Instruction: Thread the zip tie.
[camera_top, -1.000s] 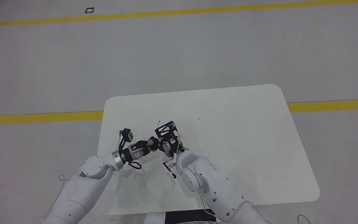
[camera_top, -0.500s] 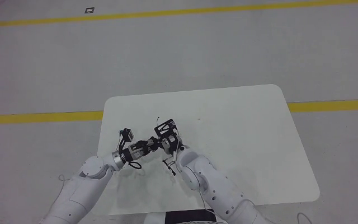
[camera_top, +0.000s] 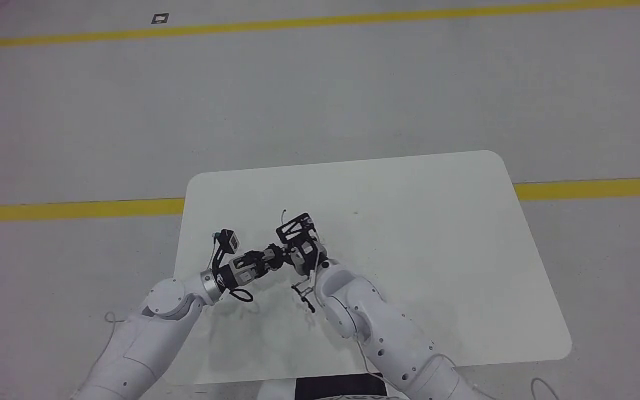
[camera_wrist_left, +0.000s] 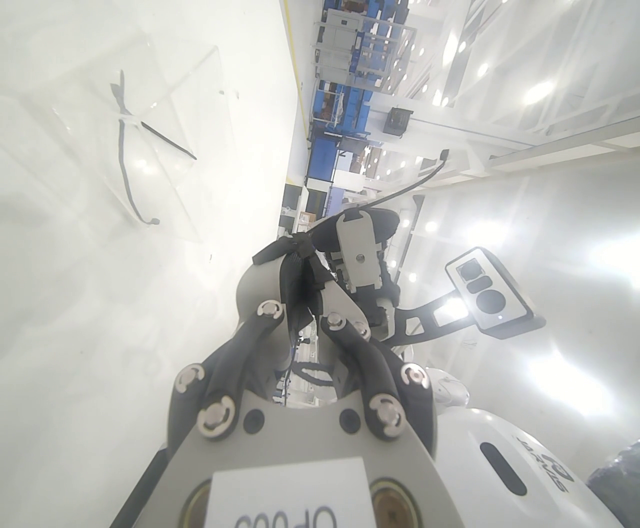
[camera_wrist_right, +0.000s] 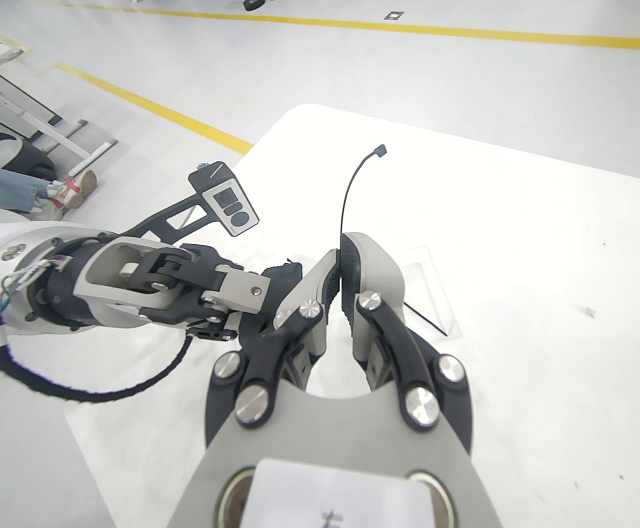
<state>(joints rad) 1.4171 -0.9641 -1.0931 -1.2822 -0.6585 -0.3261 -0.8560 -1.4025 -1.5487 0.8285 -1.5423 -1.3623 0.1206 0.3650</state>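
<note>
A black zip tie (camera_wrist_right: 350, 185) stands up from my right gripper (camera_wrist_right: 341, 250), which is shut on its strap; the head (camera_wrist_right: 380, 150) curves over the table. In the left wrist view the same zip tie (camera_wrist_left: 400, 187) runs past the right gripper's fingers (camera_wrist_left: 357, 250). My left gripper (camera_wrist_left: 299, 246) is shut, its fingertips pressed against the right gripper's tips, apparently on the tie's lower end. In the top view both grippers meet near the table's near-left part, left gripper (camera_top: 268, 258) beside right gripper (camera_top: 292, 252).
A clear shallow tray (camera_wrist_right: 440, 280) lies on the white table (camera_top: 420, 220) just behind the grippers, with spare black zip ties (camera_wrist_left: 125, 165) in it. A person's shoes (camera_wrist_right: 70, 187) stand on the floor beyond the table's corner.
The right gripper has shifted very slightly toward the left gripper. The left arm has kept still.
</note>
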